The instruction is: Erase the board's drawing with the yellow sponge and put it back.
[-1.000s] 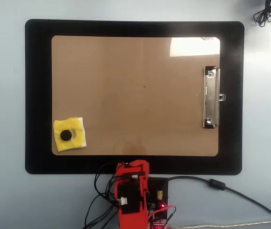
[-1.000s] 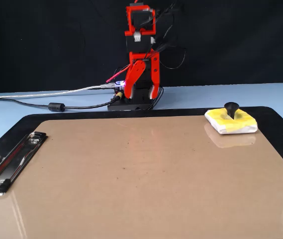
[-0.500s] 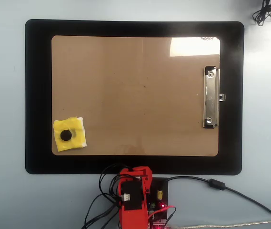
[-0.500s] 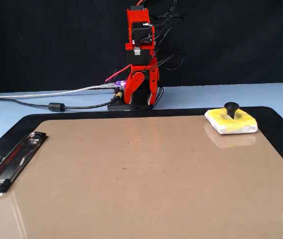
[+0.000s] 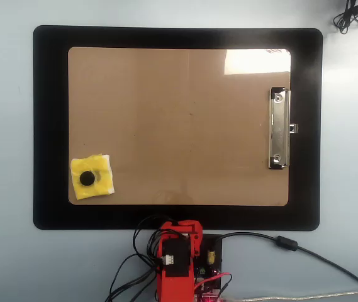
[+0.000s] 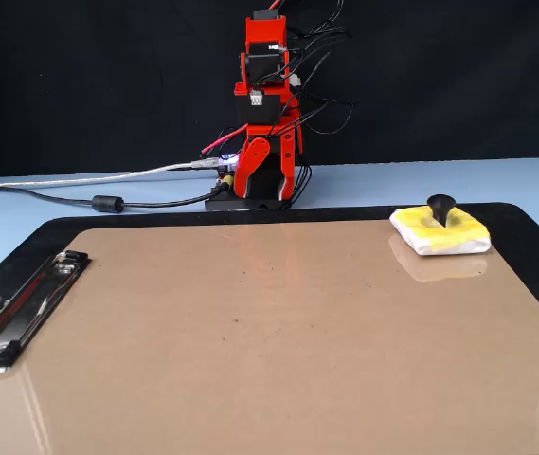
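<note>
The large brown hardboard clipboard with rounded corners lies flat on a bigger black mat, its silver metal clip at three o'clock in the overhead view and at about eight o'clock in the fixed view. The small square yellow sponge with a white edge and a round black knob sits on the board's corner at about seven o'clock in the overhead view, just touching the board's edge there; in the fixed view it rests at two o'clock. No drawn letter shows on the brown surface in either view, only a few faint specks near the middle, so I judge the drawing to be already gone or too faint to see, and the sponge to be set down at its resting place.

The red arm stands folded upright at six o'clock of the overhead view, off the mat, well apart from the sponge. Its red pincer hangs tucked down against the base; its jaws overlap from both cameras, so I cannot tell whether it is open or closed. It holds nothing.

The sponge looks light and soft, likely to squash under pressure and slide easily on the glossy board. The stiff black knob standing up at its centre is the natural place to grip, from above
</note>
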Available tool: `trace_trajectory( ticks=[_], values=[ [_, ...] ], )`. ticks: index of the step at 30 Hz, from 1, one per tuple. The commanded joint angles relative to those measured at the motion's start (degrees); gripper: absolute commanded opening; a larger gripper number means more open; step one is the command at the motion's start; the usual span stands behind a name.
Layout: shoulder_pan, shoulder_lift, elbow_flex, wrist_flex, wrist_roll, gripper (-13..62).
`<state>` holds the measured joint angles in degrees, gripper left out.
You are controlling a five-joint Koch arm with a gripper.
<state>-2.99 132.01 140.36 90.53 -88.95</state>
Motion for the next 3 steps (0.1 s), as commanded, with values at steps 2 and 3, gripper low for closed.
trace_trajectory(
  ticks=[2, 3],
  values=[
    [-0.97, 2.72, 0.88, 3.6, -0.97, 34.4],
    [-0.97, 2.64, 0.88, 3.6, -0.97, 34.4]
  ],
)
